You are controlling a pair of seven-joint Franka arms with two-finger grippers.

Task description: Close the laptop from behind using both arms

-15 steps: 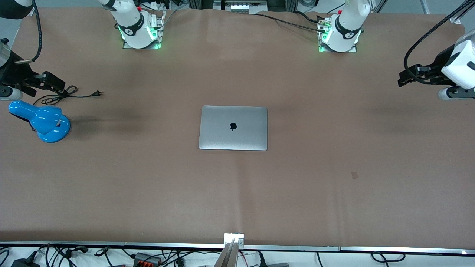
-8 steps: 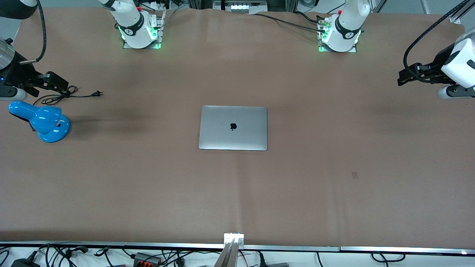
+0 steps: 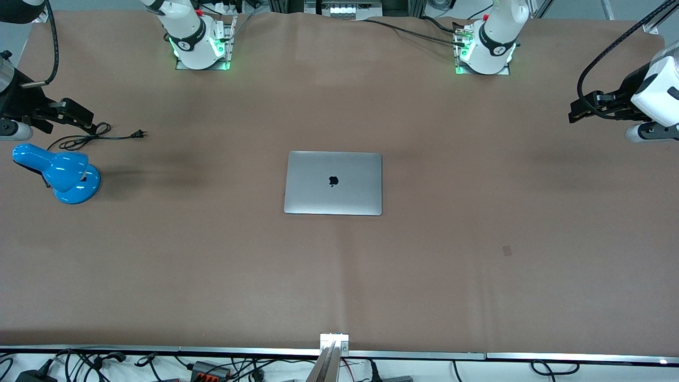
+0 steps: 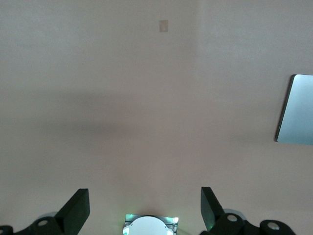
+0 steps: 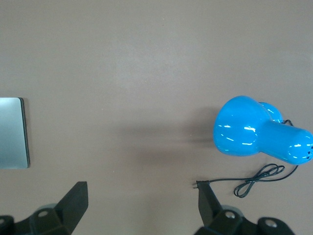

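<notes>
The silver-grey laptop (image 3: 333,183) lies shut and flat at the table's middle, its dark apple logo up. Its edge also shows in the left wrist view (image 4: 296,109) and in the right wrist view (image 5: 12,132). My left gripper (image 3: 578,112) is open and empty, up in the air over the left arm's end of the table; it shows in its wrist view (image 4: 144,210) too. My right gripper (image 3: 77,118) is open and empty over the right arm's end, above the lamp's cord; it shows in its wrist view (image 5: 144,205) too. Both are well away from the laptop.
A blue desk lamp (image 3: 58,171) lies at the right arm's end of the table, also in the right wrist view (image 5: 257,129), with its black cord and plug (image 3: 103,136) beside it. A small dark patch (image 3: 507,250) marks the brown mat.
The right gripper has shifted slightly at the right arm's end of the table. The left gripper and the laptop have hardly moved.
</notes>
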